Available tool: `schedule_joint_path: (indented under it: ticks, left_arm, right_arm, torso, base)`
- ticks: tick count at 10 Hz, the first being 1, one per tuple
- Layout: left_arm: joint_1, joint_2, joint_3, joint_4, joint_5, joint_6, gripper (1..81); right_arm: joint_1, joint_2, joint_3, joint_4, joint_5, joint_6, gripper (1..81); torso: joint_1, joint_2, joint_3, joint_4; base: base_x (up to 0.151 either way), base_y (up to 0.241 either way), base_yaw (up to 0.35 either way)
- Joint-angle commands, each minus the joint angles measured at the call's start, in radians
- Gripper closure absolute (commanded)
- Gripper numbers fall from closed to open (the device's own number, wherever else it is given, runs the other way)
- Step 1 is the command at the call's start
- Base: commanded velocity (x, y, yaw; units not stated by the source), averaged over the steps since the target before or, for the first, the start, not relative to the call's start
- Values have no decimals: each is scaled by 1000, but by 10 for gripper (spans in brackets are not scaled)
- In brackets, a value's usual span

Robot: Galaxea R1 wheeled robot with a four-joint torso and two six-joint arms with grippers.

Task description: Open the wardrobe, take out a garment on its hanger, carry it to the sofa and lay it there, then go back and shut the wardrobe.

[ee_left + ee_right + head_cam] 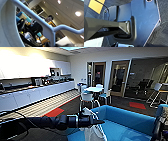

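While the blue sofa (130, 122) sits at lower right of the head view, the white garment (93, 130) on its hanger (91, 112) is held by the left gripper (86, 120), clenched on it, above the sofa's near edge. Dark carpet (72, 107), white counter cabinets (30, 95) are seen behind.

Garment (93, 133) on hanger (91, 112) over sofa (125, 122)
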State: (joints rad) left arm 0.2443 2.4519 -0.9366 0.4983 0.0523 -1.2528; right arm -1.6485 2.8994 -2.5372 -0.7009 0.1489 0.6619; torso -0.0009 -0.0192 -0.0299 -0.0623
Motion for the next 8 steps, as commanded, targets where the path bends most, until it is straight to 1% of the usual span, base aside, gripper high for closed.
schedule_joint_path:
  ticks: [1, 3, 8]
  left_arm:
    - [-164, -3, 24, 28, -37, 19, 811]
    - [-162, 7, 22, 29, -37, 19, 811]
    - [-158, -5, 24, 28, -35, 21, 811]
  right_arm:
    - [34, -3, 3, -12, -37, -4, 10]
    - [34, -4, -3, -11, -32, -4, 10]
    - [31, 0, -4, -11, -32, -4, 10]
  torso:
    - [1, 0, 0, 0]
    - [1, 0, 0, 0]
    - [1, 0, 0, 0]
  base:
    - [0, 0, -246]
    - [0, 0, -247]
    - [0, 0, -247]
